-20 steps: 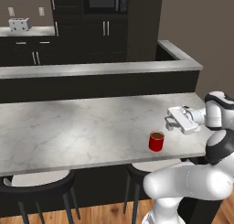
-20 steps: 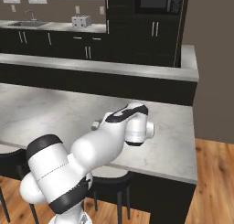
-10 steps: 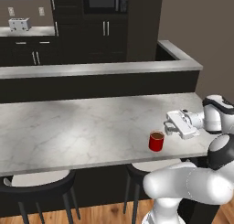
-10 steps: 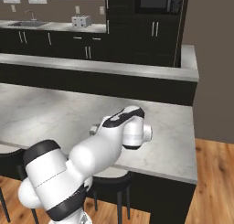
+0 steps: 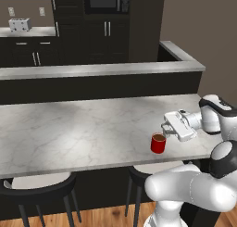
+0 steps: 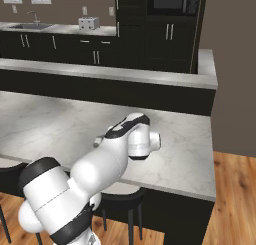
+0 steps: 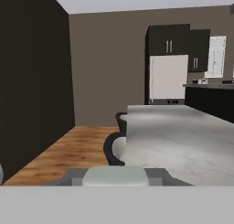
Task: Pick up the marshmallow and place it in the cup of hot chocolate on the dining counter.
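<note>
You are at the placing step, by my reading: the white two-finger gripper [image 5: 165, 129] sits at right of centre in the left base frame, just above and beside the small red handleless cup of dark brown hot chocolate [image 5: 158, 143]. That cup stands near the front edge of the long white-grey marbled dining counter [image 5: 78, 129]. The tiny white marshmallow cannot be made out anywhere, so whether the fingers hold it is unclear, and how far they are parted you cannot tell either. If it is held, the next move calls for centring the fingertips over the cup's mouth before letting go.
</note>
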Robot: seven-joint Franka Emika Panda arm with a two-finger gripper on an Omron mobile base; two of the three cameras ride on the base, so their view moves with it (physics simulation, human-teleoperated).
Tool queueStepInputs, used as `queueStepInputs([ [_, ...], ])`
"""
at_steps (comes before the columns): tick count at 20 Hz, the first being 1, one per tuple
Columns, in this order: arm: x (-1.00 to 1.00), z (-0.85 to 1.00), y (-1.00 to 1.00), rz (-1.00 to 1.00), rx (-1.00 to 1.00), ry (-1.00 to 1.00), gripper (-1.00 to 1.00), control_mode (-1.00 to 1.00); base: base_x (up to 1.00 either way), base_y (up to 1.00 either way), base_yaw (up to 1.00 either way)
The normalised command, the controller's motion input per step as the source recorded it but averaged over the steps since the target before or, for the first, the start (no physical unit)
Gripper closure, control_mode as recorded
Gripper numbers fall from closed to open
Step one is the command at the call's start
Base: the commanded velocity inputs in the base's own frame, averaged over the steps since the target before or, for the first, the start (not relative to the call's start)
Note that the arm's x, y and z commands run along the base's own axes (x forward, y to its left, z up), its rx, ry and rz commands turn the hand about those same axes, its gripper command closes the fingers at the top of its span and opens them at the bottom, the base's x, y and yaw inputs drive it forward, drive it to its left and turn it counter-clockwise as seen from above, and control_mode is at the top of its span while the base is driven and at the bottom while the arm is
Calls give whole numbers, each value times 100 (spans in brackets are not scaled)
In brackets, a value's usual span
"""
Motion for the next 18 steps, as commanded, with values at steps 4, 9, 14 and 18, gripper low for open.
queueStepInputs([
  [4, 3, -20, 2, 0, -1, 1, 100, -100, 0, 0, 0],
  [9, 2, -14, 0, 0, 0, 0, 100, -100, 0, 0, 0],
  [14, 15, -5, 0, 0, 0, 0, 100, -100, 0, 0, 0],
  [18, 18, -6, 0, 0, 0, 0, 100, -100, 0, 0, 0],
])
